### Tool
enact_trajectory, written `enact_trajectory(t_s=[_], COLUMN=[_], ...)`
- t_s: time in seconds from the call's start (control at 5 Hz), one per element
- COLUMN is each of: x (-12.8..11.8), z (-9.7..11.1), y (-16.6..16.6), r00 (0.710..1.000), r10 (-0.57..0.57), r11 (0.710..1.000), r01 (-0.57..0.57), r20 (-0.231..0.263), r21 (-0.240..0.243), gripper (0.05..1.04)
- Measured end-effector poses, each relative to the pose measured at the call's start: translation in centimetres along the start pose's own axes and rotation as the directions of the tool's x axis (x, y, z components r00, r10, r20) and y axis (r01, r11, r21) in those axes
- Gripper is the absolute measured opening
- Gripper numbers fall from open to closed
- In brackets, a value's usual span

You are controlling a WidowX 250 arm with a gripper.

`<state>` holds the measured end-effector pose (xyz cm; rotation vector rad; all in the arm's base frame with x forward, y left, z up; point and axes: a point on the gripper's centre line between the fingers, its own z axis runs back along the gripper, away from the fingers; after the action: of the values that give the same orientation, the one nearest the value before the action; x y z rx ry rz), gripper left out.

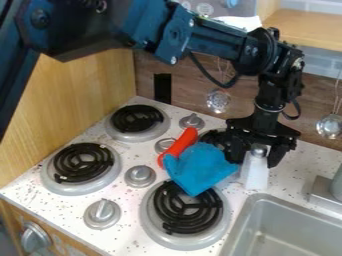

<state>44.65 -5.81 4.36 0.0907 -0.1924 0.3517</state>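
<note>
Arm (170,32) at top. Gripper (254,161): fingers parted around white object (254,174); cannot tell whether gripped. Blue cloth (200,167) adjacent, against red object (179,146).

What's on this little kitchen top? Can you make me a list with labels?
Gripper: the gripper is right at the top of a white thing
Blue: a soft-looking blue thing, left of the white thing in the picture
Red: a red handle against the blue thing
Stove: four black burners, one partly hidden
Sink: gray sink, bottom right corner
</note>
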Motion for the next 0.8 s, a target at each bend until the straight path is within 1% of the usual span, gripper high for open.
enact_trajectory(t_s=[0.2, 0.4, 0.6, 0.8], x=[0.2, -0.1, -0.3, -0.7], z=[-0.4, -1.4, -1.6, -1.7], y=[-0.2, 0.0, 0.1, 0.4], r00=[1.000, 1.000, 0.999, 0.999], r10=[0.013, 0.024, 0.030, 0.037], r11=[1.000, 0.999, 0.999, 0.999], r01=[-0.013, -0.023, -0.029, -0.036], r20=[0.000, -0.016, -0.021, -0.027], r21=[0.007, 0.029, 0.032, 0.034], gripper=[0.950, 0.693, 0.655, 0.655])
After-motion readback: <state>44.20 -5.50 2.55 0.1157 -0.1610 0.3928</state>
